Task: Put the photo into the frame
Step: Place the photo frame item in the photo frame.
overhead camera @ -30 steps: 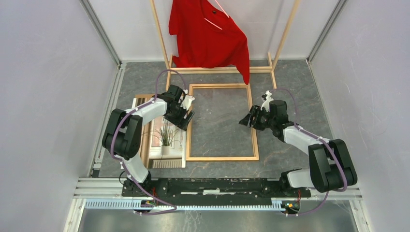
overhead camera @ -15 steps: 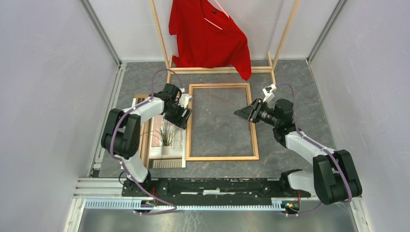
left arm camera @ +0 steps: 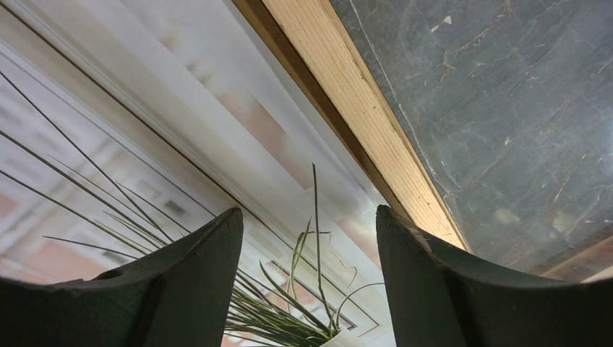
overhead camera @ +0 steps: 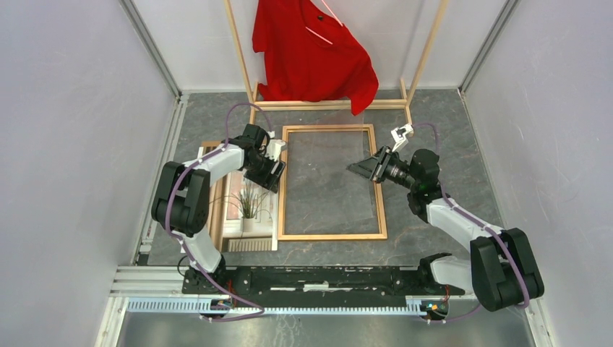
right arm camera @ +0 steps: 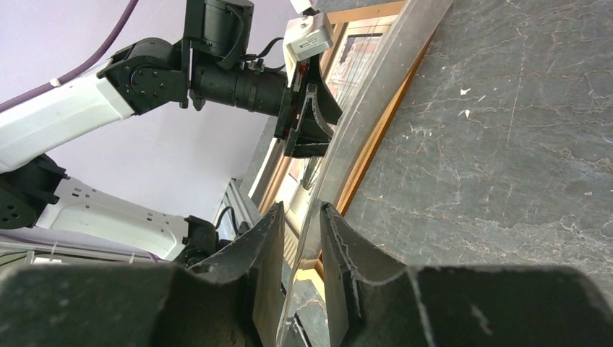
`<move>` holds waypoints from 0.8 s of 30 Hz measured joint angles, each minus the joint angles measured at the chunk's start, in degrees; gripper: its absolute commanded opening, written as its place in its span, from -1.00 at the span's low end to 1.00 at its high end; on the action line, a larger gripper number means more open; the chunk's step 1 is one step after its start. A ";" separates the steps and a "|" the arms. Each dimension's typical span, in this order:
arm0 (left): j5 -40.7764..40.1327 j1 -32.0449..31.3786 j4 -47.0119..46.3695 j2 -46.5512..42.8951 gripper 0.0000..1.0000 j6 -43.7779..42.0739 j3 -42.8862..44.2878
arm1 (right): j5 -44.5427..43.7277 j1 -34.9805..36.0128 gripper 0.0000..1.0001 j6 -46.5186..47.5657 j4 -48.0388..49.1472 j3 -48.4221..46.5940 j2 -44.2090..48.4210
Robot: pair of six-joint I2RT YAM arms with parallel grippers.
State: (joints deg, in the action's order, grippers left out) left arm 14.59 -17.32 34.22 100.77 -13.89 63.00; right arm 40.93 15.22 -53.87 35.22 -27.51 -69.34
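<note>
The photo point(overhead camera: 249, 202) of a grassy plant lies flat left of the frame point(overhead camera: 329, 236), an orange-brown wooden rectangle on the grey tabletop. My left gripper point(overhead camera: 272, 170) hovers open over the photo point(left arm camera: 144, 144) beside the frame's left rail point(left arm camera: 361, 101), with nothing between its fingers point(left arm camera: 309, 211). A clear sheet point(overhead camera: 332, 173) sits in the frame, its right edge raised. My right gripper point(overhead camera: 360, 168) is shut on that edge; in the right wrist view the sheet point(right arm camera: 376, 79) runs between the fingers point(right arm camera: 302, 206).
A brown backing board point(overhead camera: 214, 155) shows under the photo's left side. A pale wooden rack point(overhead camera: 421, 65) with a red shirt point(overhead camera: 311, 50) stands behind the frame. Grey walls close in left and right. The left arm point(right arm camera: 238, 72) faces the right wrist camera.
My right gripper closed on the clear sheet's right edge and rose, tilting that side up. The left gripper stayed nearly still over the photo.
</note>
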 measured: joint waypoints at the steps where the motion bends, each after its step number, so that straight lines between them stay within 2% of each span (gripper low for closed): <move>1: 0.00 0.00 0.00 0.02 0.49 0.00 0.00 | 0.00 0.13 -0.40 0.11 0.11 0.00 0.00; 24: 1.20 1.46 0.33 0.50 0.46 0.57 0.48 | 4.28 2.62 -0.46 2.36 1.57 -2.51 -0.79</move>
State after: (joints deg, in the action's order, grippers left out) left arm 15.79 -15.86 34.54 101.27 -13.32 63.48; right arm 45.21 17.85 -51.51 36.80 -30.02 -70.13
